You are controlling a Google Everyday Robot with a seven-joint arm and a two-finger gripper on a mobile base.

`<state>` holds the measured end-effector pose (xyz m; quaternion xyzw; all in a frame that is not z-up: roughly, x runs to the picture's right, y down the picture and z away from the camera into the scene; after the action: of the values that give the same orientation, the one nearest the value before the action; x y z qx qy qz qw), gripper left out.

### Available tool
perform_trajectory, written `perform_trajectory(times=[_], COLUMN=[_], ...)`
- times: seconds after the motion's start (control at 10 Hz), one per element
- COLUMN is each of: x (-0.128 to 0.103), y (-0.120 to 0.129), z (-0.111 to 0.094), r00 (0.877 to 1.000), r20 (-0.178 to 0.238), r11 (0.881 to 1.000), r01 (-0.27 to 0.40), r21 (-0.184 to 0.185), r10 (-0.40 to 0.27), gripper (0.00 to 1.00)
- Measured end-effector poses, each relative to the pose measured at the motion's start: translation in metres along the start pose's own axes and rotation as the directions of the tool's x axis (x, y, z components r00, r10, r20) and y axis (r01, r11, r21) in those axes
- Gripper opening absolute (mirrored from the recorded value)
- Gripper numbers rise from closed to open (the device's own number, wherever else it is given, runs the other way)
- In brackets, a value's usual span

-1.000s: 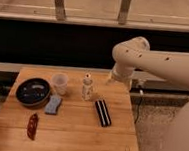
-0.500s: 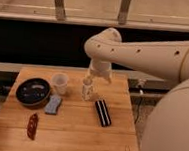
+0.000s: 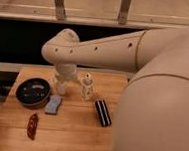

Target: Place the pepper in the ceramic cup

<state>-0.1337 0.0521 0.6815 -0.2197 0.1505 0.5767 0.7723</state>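
Note:
The dark red pepper lies alone on the wooden table, near the front left. My white arm reaches in from the right and bends down at the back left of the table. There my gripper hangs open well above the tabletop, holding nothing. The ceramic cup stands at that same spot, partly hidden by the gripper, with its lower part showing below it. The pepper is well in front of the gripper and to its left.
A round black bowl sits left of the gripper. A blue sponge lies just in front of it. A small white bottle stands to its right, and a black striped block lies further right. My arm's bulk fills the right side.
My arm has swung left across the back of the table, from right of the bottle to over the cup's spot. The objects on the table have not moved.

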Motion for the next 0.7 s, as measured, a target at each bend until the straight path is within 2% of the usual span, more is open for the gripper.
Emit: perform_trajectory(times=[0.7], x=[0.0028], y=[0.0009], z=[0.0010], r00=[1.000], r20=[-0.008], r11=[1.000], r01=[0.014], r21=[0.004], r10=[-0.014], gripper=[0.67])
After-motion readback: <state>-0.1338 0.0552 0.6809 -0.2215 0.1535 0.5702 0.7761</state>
